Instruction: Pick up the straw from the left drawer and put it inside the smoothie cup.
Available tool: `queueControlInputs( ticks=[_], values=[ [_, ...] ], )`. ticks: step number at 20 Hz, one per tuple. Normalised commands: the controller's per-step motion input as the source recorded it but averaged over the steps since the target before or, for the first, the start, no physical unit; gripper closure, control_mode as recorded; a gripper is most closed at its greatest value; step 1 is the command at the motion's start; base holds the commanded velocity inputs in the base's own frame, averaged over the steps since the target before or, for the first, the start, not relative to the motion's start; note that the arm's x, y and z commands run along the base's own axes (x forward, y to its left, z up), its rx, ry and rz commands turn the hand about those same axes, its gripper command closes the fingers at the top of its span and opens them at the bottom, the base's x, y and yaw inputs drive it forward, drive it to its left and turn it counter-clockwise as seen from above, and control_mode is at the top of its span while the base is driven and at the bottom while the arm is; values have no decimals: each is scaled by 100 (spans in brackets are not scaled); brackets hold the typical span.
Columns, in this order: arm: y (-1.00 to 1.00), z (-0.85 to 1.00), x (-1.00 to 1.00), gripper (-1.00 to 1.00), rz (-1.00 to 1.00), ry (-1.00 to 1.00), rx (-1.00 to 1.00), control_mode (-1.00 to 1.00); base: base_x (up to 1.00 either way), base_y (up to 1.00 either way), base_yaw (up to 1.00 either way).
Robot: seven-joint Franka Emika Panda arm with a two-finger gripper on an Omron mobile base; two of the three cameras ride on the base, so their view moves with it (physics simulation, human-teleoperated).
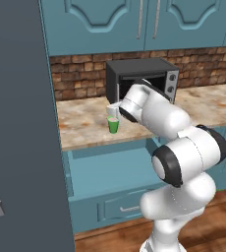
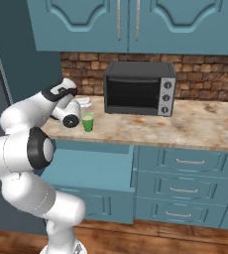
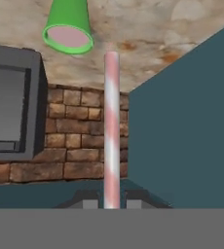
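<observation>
The upper cabinets run across the top of both base views, with a brick wall under them. The mottled tan surface cuts across the middle of the frame. Below its front edge the left drawer hangs pulled out, showing plain teal inside; in the right base view it sits lower left of centre, with the narrower handled drawers to its right.

The black oven sits at the back of the surface, centre of frame. In the left base view the arm's wrist covers its lower front.

The smoothie cup stands upright on the surface, a bit left of centre, right beside the wrist. In the hand view it's upside down at upper left, pink contents showing at the rim.

The straw runs straight up the middle of the hand view, pink and white striped, its far tip just right of the cup's rim and not inside it. The pincer is clamped on the straw's near end, a dark finger on each side.
</observation>
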Motion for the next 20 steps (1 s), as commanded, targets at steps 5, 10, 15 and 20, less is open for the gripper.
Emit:
queueControlInputs(
  ticks=[5,10,15,20],
  values=[
    [-35,-3,35,100,0,0,8,-100,0,0,0],
    [-31,0,33,100,0,0,3,-100,0,0,0],
    [-8,0,23,100,0,0,0,-100,0,0,0],
    [0,-13,17,100,0,0,0,-100,0,0,0]
  ],
)
